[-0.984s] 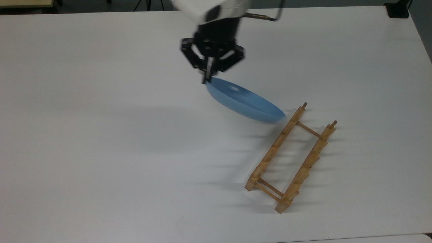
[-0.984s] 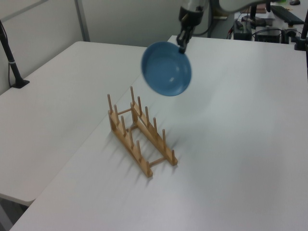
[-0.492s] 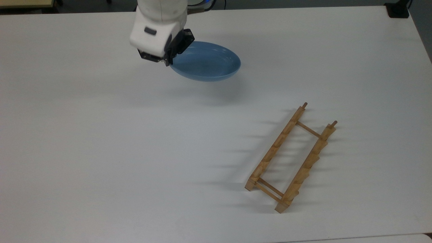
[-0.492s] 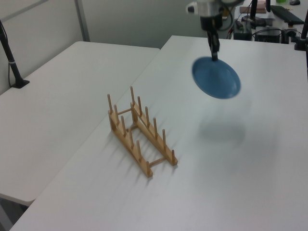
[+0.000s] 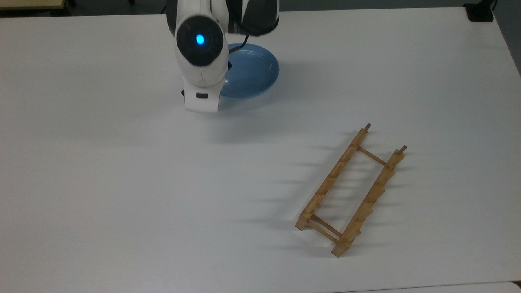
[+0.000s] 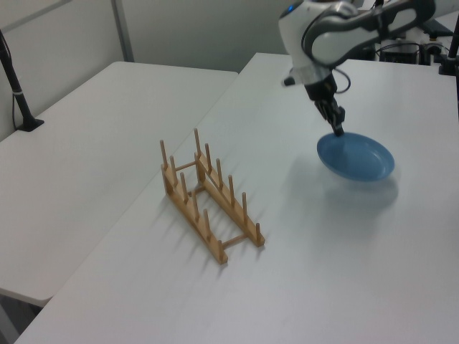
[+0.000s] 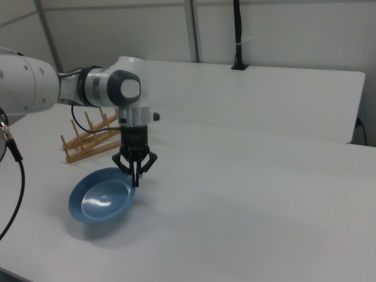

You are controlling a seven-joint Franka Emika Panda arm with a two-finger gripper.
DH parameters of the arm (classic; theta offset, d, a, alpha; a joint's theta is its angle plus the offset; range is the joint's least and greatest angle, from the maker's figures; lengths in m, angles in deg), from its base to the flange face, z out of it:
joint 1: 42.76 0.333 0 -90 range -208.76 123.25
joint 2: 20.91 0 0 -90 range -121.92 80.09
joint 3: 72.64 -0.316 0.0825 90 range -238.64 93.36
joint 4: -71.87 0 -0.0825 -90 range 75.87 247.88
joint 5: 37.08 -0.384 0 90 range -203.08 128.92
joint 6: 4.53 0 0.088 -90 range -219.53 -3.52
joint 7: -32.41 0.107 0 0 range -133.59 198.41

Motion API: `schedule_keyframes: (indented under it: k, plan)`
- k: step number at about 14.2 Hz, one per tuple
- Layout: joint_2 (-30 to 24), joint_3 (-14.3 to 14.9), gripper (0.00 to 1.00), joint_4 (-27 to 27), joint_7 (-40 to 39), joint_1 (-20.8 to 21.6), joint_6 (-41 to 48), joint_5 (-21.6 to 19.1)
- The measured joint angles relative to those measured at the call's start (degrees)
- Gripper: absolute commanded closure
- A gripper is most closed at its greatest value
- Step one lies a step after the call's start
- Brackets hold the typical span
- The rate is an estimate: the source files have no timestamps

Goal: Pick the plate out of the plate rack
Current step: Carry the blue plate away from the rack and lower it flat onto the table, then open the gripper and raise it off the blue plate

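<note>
While half a second ago it hung tilted, the plate point(image 6: 356, 158) now sits nearly level, claw point(image 7: 136, 181) clamped on its rim.

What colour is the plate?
Light blue, plain; the plate shows best in the right view.

Below the gripper point(image 7: 136, 179), the plate point(image 7: 101, 202) looks smooth, glazed blue with soft sheen. Well apart, the plate rack point(image 5: 351, 190) is bare light wood. The table point(image 5: 122, 183) is matt white.
</note>
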Motion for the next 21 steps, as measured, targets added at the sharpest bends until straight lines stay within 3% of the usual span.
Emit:
schedule_keyframes:
  k: [4, 7, 8, 9, 10, 14, 21]
  plan:
    - [4.0, -0.2, 1.0, 0.0, 0.0, 0.0, -0.1, 0.0]
    - [4.7, -0.2, 0.54, -0.1, 0.0, 0.0, -0.1, 0.0]
    - [4.6, -0.2, 0.22, -0.3, 0.1, 0.0, -0.1, 0.0]
    - [4.5, -0.2, 0.04, -0.6, 1.5, 0.0, -0.1, 0.0]
    - [4.4, -0.2, 0.0, -0.9, 3.5, 0.0, -0.1, 0.0]
    - [2.6, -0.2, 0.0, -4.0, 12.3, -0.2, -0.1, 0.2]
    - [-12.1, -0.4, 0.0, -5.1, 36.2, 0.1, 0.5, 0.2]
